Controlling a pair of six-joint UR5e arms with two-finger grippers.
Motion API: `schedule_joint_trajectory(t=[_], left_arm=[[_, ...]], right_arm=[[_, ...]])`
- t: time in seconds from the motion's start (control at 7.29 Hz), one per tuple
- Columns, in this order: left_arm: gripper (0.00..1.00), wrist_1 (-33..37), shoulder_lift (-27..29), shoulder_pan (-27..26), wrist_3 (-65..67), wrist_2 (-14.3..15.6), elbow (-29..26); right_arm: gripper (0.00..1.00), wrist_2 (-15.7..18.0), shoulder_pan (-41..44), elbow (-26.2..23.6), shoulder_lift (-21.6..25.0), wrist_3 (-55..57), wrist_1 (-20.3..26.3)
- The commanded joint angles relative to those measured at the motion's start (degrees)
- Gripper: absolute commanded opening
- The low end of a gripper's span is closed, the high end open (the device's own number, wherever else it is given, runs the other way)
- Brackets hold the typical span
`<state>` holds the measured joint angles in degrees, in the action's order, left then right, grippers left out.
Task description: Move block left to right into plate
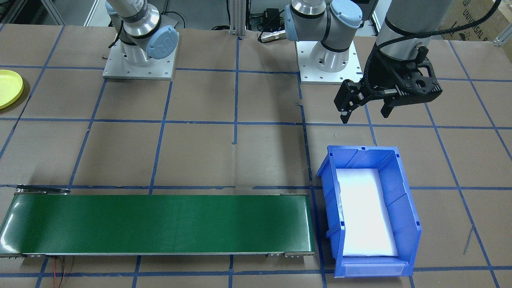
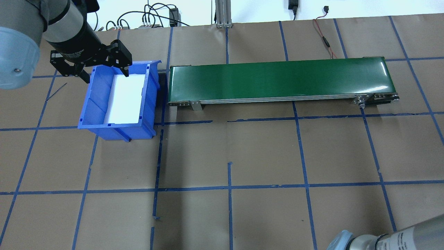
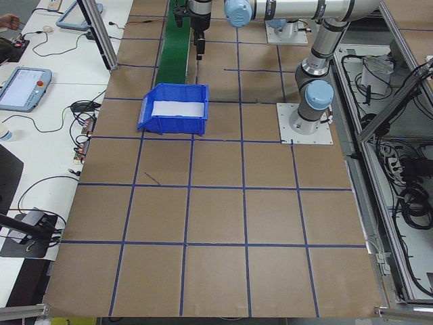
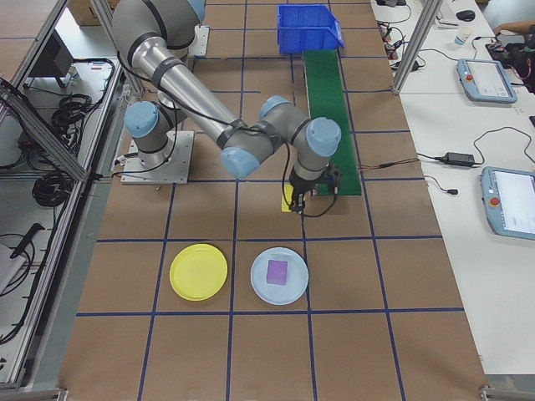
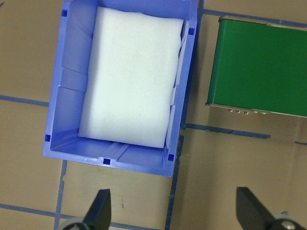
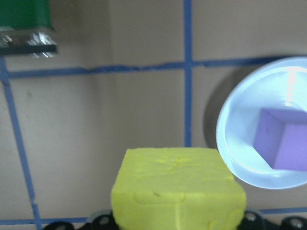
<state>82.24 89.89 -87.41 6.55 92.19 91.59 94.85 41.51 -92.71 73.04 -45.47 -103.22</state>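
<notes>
- The yellow plate [image 1: 9,88] is cut off by the front view's edge.
- The yellow block [image 6: 178,189] hides the right gripper's fingers in the wrist view.
- The pale plate [image 6: 261,129] runs off that frame.

Blue bin [image 2: 118,100] with white foam, green conveyor [image 2: 281,80], purple cube [image 4: 277,271]

Surfaces: mostly matt paper, plastic and foam

The worktop [image 2: 263,156] wears matt brown paper with blue tape lines; the bin [image 1: 404,224] is glossy blue plastic with a smooth white foam liner [image 5: 132,76]; the green belt [image 2: 277,78] shines; the yellow block [image 6: 177,189] looks rough, spongy.
</notes>
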Motion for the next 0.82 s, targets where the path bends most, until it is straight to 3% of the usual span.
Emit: schedule_joint_trajectory(t=[0.0,0.27,0.55,0.69], left_arm=[[1.0,-0.41,-0.42,0.14,-0.65,-0.42,-0.79],[1.0,-0.94,-1.21,0.05,-0.83,0.1,-0.62],[1.0,-0.51,-1.65,-1.0,-0.75,-0.16,0.25],[1.0,0.02,-1.83,-1.0,-0.83,-0.08,0.26]], right_arm=[[0.23,0.07,-18.84,-8.5,0.88,-17.91,-6.6],[0.23,-0.28,-29.34,-14.67,0.79,-29.98,-15.31],[0.31,0.15,-33.15,-16.44,0.18,-33.36,-15.08],[0.47,-0.37,-33.43,-16.98,0.17,-33.37,-15.43]])
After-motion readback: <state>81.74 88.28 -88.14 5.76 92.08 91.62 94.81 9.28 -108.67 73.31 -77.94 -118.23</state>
